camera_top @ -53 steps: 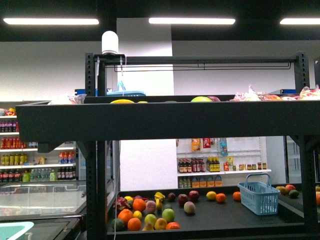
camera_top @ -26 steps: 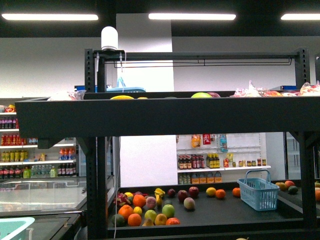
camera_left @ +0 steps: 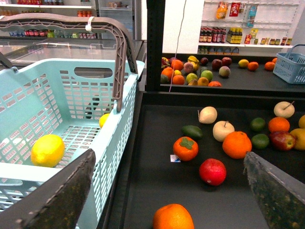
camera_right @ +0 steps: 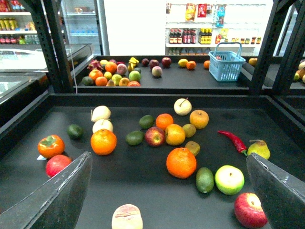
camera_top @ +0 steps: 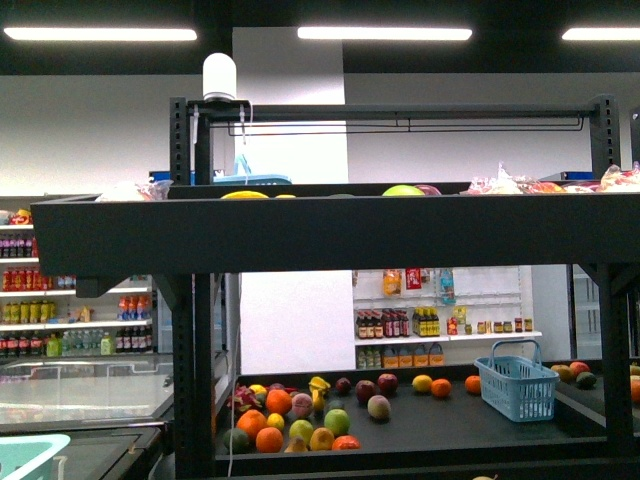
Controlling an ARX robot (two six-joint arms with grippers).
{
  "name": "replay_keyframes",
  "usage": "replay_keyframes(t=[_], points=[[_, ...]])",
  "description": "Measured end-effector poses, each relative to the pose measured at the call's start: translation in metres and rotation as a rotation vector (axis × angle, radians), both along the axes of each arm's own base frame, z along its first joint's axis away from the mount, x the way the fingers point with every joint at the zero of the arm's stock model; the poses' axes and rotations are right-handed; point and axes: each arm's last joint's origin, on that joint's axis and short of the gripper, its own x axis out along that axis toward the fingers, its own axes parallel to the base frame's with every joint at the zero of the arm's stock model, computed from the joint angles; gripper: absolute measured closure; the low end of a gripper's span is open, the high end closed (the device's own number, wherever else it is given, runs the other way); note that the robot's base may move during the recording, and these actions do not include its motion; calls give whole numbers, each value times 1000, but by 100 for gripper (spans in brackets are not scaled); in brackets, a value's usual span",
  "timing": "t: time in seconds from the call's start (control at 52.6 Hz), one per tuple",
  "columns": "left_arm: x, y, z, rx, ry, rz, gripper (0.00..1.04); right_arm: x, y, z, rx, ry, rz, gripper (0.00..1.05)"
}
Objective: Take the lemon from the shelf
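The lemon, bright yellow and oval, lies inside a pale blue basket beside the shelf's dark tray. A second yellow fruit is half hidden behind the basket's brown handle. My left gripper is open over the tray, above an orange, with the basket at one finger. My right gripper is open over the same tray, above an orange and nothing between its fingers. In the front view the black shelf fills the picture and neither arm shows.
Loose fruit covers the tray: a persimmon, a red fruit, pale apples, limes, a red chilli, a pear. A farther rack holds more fruit and a small blue basket. Rack posts stand at the tray's corners.
In the front view the rack sits slightly higher in the picture than a second ago. Over the last half second it has held still.
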Motion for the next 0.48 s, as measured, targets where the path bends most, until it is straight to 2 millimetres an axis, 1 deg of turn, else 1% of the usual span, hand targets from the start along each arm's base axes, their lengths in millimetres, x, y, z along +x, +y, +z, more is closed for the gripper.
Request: replay_keyframes(t=[0.057, 0.475], points=[[0, 0, 0, 2, 0, 0, 9, 0, 0, 0, 0, 0, 0, 7], [0, 0, 0, 2, 0, 0, 8, 0, 0, 0, 0, 0, 0, 7]])
